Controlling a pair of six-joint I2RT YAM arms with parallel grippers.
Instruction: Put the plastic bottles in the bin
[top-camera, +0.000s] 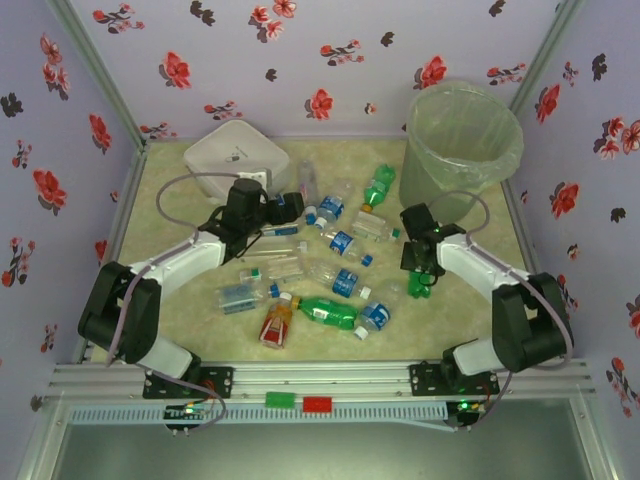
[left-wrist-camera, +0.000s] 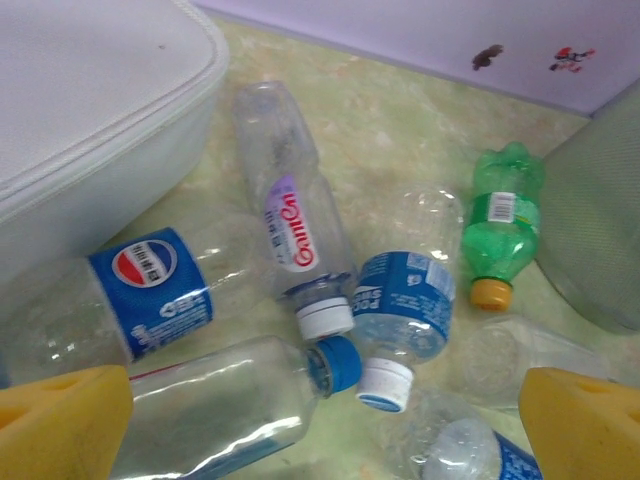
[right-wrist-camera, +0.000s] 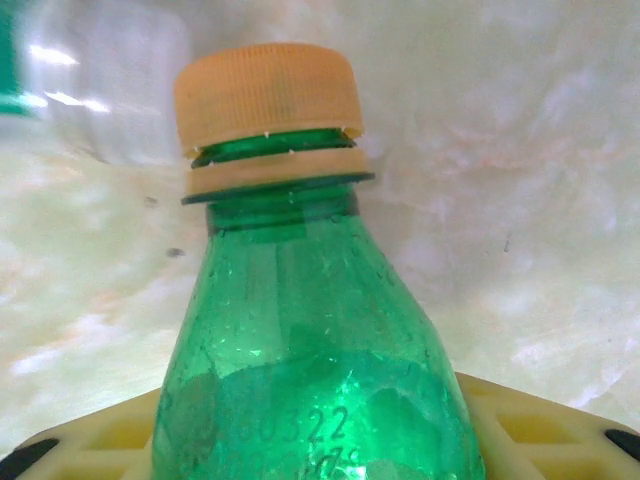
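Observation:
Many plastic bottles (top-camera: 340, 245) lie scattered on the table's middle, mostly clear with blue labels. A red-orange bottle (top-camera: 277, 322) and a green one (top-camera: 330, 313) lie near the front. The tall grey-green bin (top-camera: 462, 140) stands at the back right. My left gripper (top-camera: 293, 205) hovers open over the pile, and in its wrist view a clear blue-capped bottle (left-wrist-camera: 230, 410) lies between its yellow fingertips (left-wrist-camera: 60, 420). My right gripper (top-camera: 417, 268) is shut on a green bottle (right-wrist-camera: 310, 380) with an orange cap (right-wrist-camera: 265, 95), just in front of the bin.
A white square lidded box (top-camera: 237, 155) sits at the back left, close to my left gripper, and shows as the white box (left-wrist-camera: 90, 110). Another green bottle (left-wrist-camera: 503, 220) lies beside the bin wall (left-wrist-camera: 600, 230). Flowered walls enclose the table on three sides.

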